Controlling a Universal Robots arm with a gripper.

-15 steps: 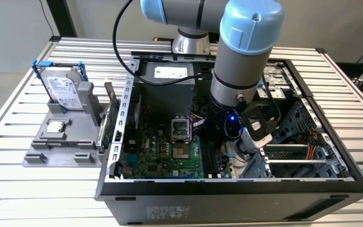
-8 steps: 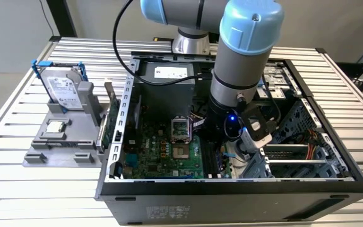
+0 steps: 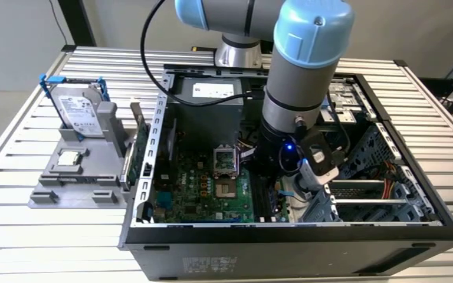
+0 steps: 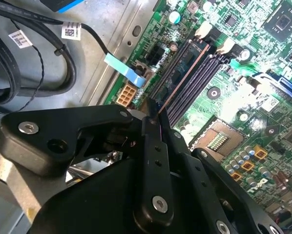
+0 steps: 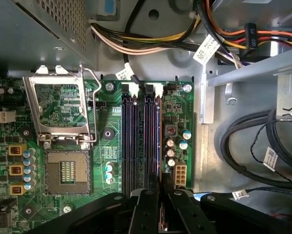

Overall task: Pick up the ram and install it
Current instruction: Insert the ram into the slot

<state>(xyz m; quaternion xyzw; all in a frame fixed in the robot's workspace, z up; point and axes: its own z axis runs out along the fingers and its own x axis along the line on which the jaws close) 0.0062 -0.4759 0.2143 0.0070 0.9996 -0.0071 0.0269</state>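
I have the hand (image 4: 153, 114) down inside the open computer case (image 3: 415, 227) on the desk (image 3: 22, 230), its fingers closed on the ram (image 4: 177, 87), which stands edge-on in the motherboard's outermost long slot (image 5: 157, 141), so pickup looks done and only final seating seems left.

Clearance inside the open case

The gripper (image 5: 158, 192) is lowered close over the memory slots (image 5: 141, 136); passage is bounded by the raised socket frame (image 5: 63, 105) on one side, a metal bracket (image 5: 207, 97) and black cables (image 5: 248, 141) on the other, wire bundles (image 5: 151, 36) beyond.
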